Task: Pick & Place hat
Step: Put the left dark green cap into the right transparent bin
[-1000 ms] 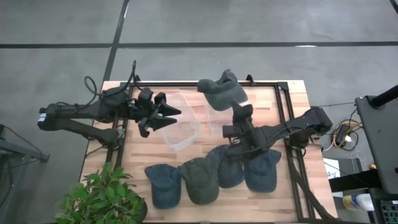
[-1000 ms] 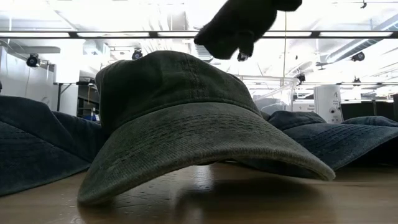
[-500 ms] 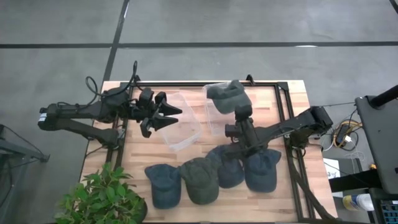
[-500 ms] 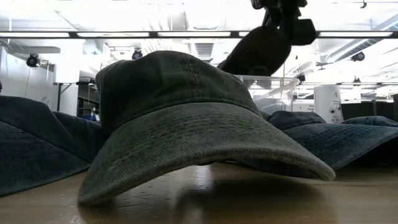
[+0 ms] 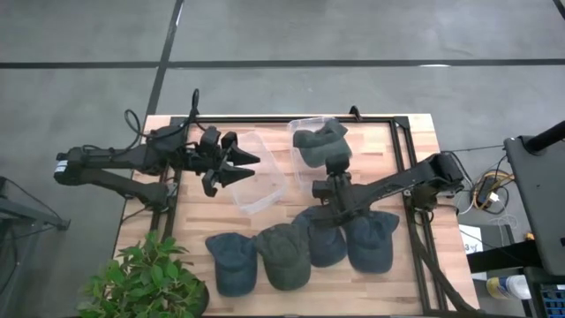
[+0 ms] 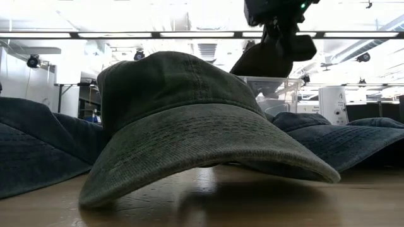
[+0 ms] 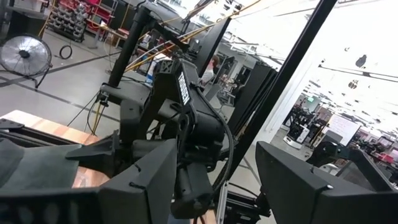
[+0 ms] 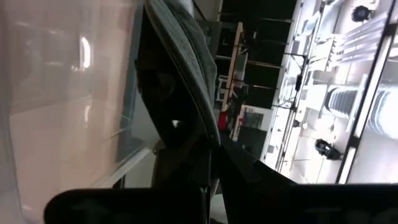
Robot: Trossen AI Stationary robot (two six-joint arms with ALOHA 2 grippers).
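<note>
A grey-green hat (image 5: 318,140) hangs at the far middle of the table, over the open top of a clear plastic bin (image 5: 300,128). My right gripper (image 5: 335,165) is shut on it, just on the near side of it. In the low view the hat (image 6: 265,58) hangs below that gripper (image 6: 278,12), above the bin (image 6: 273,85). My left gripper (image 5: 237,167) stands open and holds nothing, raised over the table's left half beside a second clear bin (image 5: 261,181). Several more hats (image 5: 282,256) rest crown-up in a row along the near edge. My right gripper pinches a stitched edge of the hat (image 8: 198,115) between its two fingers. The fingers come from the near side, slanting down toward the far edge. The hat hangs below and beyond them over the bin's opening (image 5: 328,124). Whether it touches the bin I cannot tell.
A black metal frame (image 5: 402,159) runs around the wooden table top. A potted plant (image 5: 146,278) stands at the near left corner. In the low view an olive hat (image 6: 183,126) fills the foreground, with blue hats on both sides of it.
My right gripper has gone down and tipped forward, carrying the hat. The hat has sunk from high above the far middle of the table to the clear bin's open top.
</note>
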